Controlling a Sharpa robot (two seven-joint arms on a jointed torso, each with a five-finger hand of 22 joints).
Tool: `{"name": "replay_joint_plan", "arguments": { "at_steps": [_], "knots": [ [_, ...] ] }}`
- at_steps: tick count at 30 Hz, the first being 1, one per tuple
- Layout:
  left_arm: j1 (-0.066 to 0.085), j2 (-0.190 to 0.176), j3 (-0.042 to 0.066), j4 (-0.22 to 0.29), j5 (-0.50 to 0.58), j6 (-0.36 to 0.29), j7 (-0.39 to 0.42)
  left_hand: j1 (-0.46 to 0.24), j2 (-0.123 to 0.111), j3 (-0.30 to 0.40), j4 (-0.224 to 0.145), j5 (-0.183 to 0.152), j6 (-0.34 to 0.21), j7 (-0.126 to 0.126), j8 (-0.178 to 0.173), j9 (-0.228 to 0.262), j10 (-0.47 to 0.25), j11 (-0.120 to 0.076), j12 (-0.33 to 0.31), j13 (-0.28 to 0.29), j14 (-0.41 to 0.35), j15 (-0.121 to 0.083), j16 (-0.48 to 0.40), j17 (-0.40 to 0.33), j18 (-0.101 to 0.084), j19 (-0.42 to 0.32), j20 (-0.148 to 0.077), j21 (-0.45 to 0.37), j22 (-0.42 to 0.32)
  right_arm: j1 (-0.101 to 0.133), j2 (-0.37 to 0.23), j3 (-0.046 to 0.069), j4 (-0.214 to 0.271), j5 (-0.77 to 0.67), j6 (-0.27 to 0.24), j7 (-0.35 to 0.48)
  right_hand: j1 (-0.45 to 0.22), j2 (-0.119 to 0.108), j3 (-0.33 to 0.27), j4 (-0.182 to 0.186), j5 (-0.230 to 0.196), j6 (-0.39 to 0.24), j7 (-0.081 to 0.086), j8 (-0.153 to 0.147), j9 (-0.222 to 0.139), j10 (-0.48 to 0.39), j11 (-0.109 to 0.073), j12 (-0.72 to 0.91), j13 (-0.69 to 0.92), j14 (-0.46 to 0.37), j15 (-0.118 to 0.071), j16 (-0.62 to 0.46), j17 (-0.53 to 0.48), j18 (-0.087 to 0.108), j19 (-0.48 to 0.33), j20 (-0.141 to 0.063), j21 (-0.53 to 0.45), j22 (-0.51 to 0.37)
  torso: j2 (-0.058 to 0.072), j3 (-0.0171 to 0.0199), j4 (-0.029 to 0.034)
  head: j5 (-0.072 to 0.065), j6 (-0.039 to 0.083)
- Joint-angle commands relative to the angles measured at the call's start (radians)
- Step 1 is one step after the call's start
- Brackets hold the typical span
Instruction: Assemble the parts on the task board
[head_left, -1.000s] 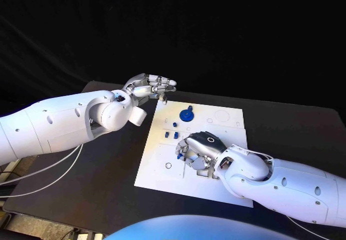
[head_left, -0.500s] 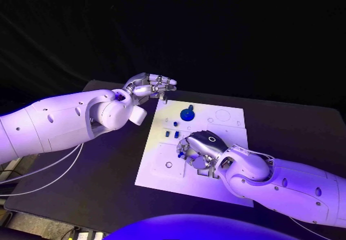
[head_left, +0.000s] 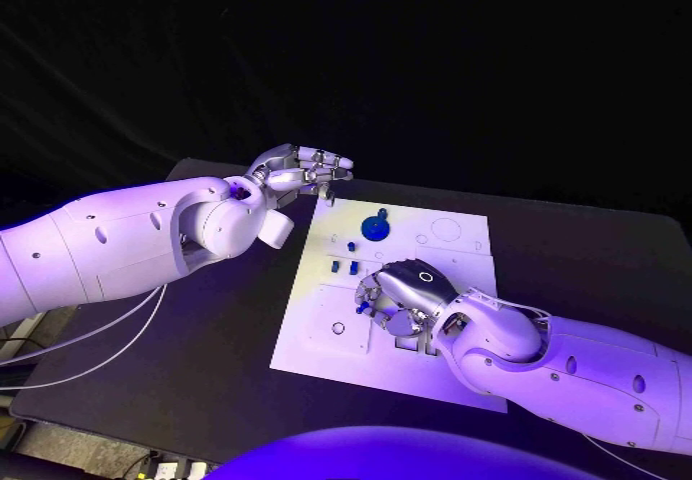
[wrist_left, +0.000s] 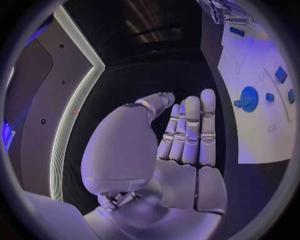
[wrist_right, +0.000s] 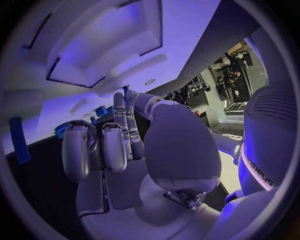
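The white task board lies in the middle of the black table. A blue gear stands near its far edge, with small blue parts just in front of it. My right hand is held above the board's middle, fingers curled toward the surface. Thumb and a fingertip meet on a small blue part above the board. My left hand hovers above the board's far left corner. Its fingers lie side by side and hold nothing. The gear lies beyond them.
Recesses and round holes mark the board around my right hand. A blue bar sits on the board beside the right hand. Black table stretches to the left of the board and to its right.
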Motion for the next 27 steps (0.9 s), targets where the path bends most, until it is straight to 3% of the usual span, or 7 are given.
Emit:
{"name": "replay_joint_plan", "arguments": {
  "at_steps": [1, 15, 23, 27],
  "knots": [
    [0.001, 0.001, 0.001, 0.002, 0.005, 0.014, 0.000, -0.010, -0.001, -0.003, 0.005, 0.003, -0.007, -0.002, -0.002, -0.002, -0.007, -0.002, 0.006, 0.002, -0.004, 0.005, -0.004, -0.002, 0.007, -0.006, 0.001, -0.006, -0.001, -0.001, 0.001, 0.000, 0.000, -0.019, 0.018, -0.009, 0.001, 0.008, 0.000, -0.005, 0.006, 0.004, 0.000, 0.001, 0.002, -0.001, -0.004, -0.001, 0.001, 0.046, -0.006, 0.003, 0.000, -0.011, 0.023, -0.006, 0.000, 0.184, 0.000, -0.0004, -0.0005, 0.000, 0.000],
    [0.002, 0.001, 0.001, 0.003, 0.005, 0.018, -0.004, -0.010, -0.001, -0.003, 0.005, 0.003, -0.007, -0.002, -0.002, -0.002, -0.007, -0.002, 0.006, 0.002, -0.004, 0.005, -0.004, -0.002, 0.007, -0.006, 0.001, -0.006, -0.001, 0.001, 0.022, 0.000, -0.007, -0.065, 0.102, -0.049, -0.004, 0.008, -0.002, -0.007, -0.001, 0.004, 0.000, 0.002, 0.003, -0.001, -0.003, -0.002, 0.002, 0.046, -0.005, 0.003, 0.000, -0.012, 0.023, -0.006, 0.001, 0.184, 0.000, -0.0012, 0.0002, -0.001, -0.003],
    [0.002, 0.000, 0.001, 0.002, 0.005, 0.020, -0.009, -0.010, -0.001, -0.003, 0.005, 0.003, -0.008, -0.002, -0.002, -0.002, -0.009, -0.001, 0.007, 0.002, -0.005, 0.005, -0.004, -0.002, 0.007, -0.006, 0.001, -0.006, -0.002, 0.001, 0.030, 0.000, -0.005, -0.075, 0.106, -0.054, -0.012, 0.003, -0.006, -0.009, -0.004, 0.002, 0.000, 0.001, 0.004, -0.002, -0.003, -0.005, 0.003, 0.046, -0.005, 0.002, -0.004, -0.010, 0.021, -0.005, -0.004, 0.183, 0.000, -0.0008, -0.0002, -0.003, -0.004],
    [0.002, 0.000, 0.001, 0.002, 0.004, 0.021, -0.011, -0.010, -0.001, -0.003, 0.005, 0.003, -0.008, -0.002, -0.002, -0.002, -0.009, -0.001, 0.007, 0.002, -0.005, 0.005, -0.004, -0.002, 0.007, -0.006, 0.001, -0.006, -0.002, 0.001, 0.030, -0.001, -0.006, -0.076, 0.099, -0.056, -0.045, -0.014, -0.018, -0.001, 0.012, -0.025, 0.009, -0.018, -0.001, -0.021, 0.006, -0.019, 0.000, 0.045, 0.002, 0.001, -0.006, -0.010, 0.020, -0.001, -0.009, 0.182, -0.001, -0.0008, -0.0003, -0.003, -0.004]
  ]
}}
